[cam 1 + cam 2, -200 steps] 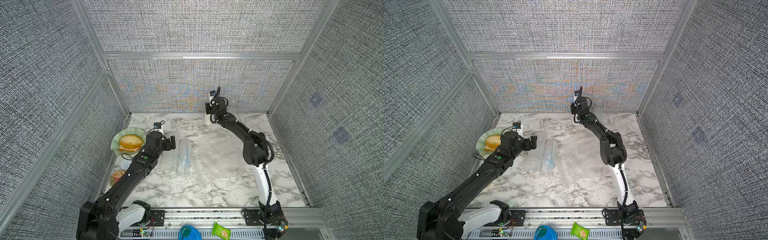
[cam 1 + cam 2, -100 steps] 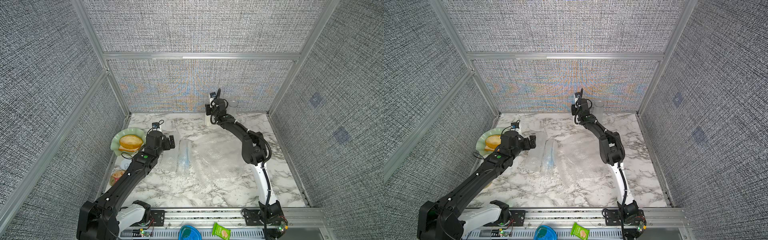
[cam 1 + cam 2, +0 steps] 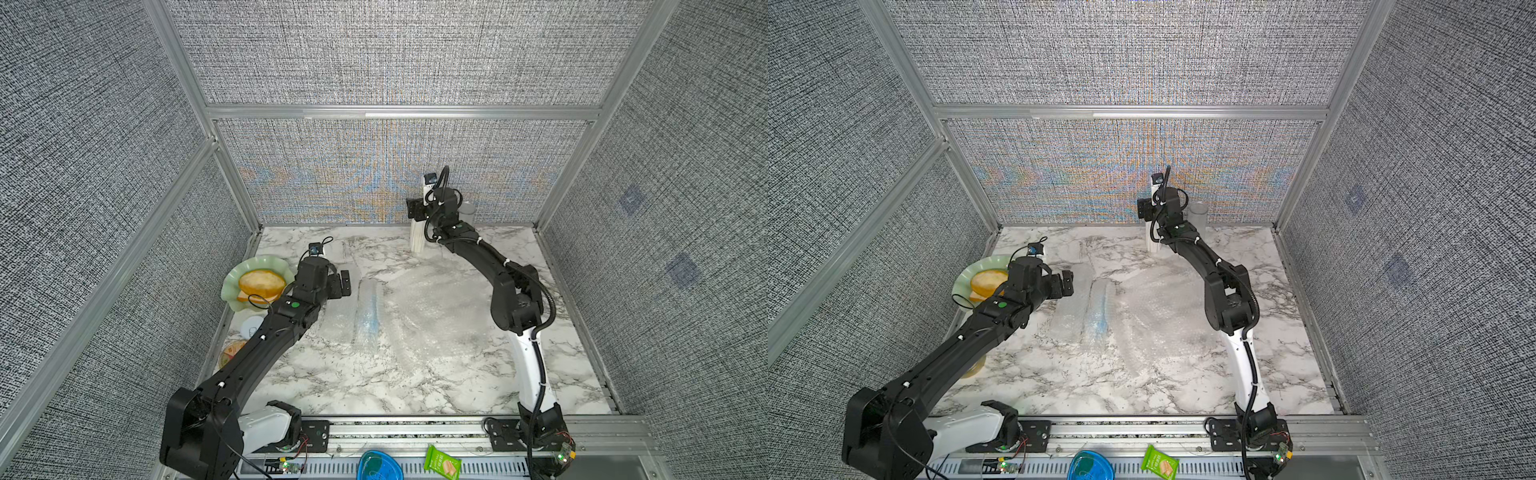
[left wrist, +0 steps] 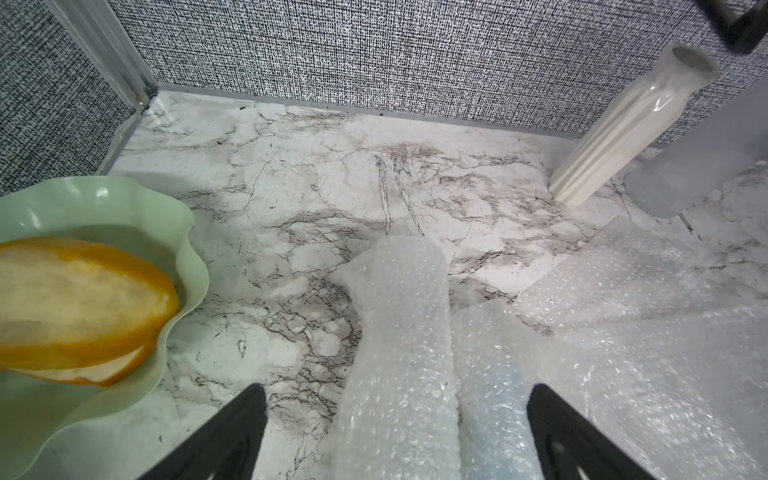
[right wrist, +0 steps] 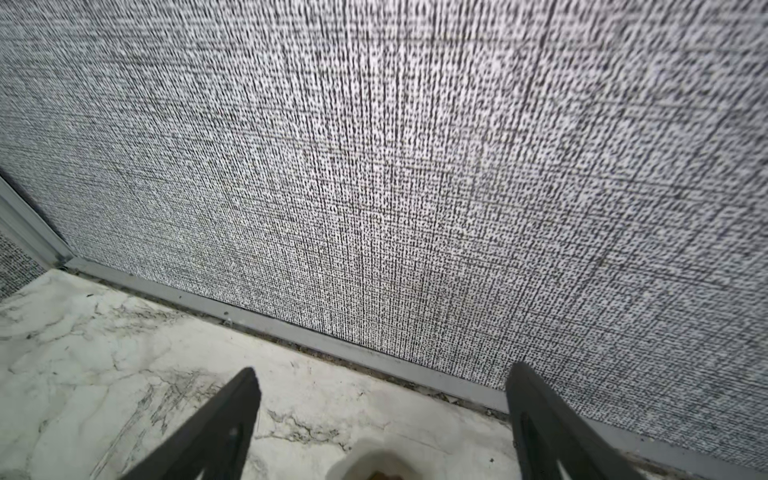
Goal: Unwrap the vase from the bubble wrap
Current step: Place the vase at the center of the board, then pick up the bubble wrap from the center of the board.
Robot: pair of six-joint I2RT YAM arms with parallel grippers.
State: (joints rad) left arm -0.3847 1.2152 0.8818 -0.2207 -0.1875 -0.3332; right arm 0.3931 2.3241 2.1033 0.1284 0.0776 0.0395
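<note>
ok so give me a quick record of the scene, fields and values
vase: white, ribbed, upright at the back of the table, no wrap on it
bubble wrap: sheets spread flat mid-table
roll: bubble wrap rolled around something bluish, lying beside the sheets
right gripper: open, above the vase mouth, not gripping it
left gripper: open, by the roll, holding nothing
plate: green, with bread, on the left arm's side
frosted cup: standing beside the vase
</note>
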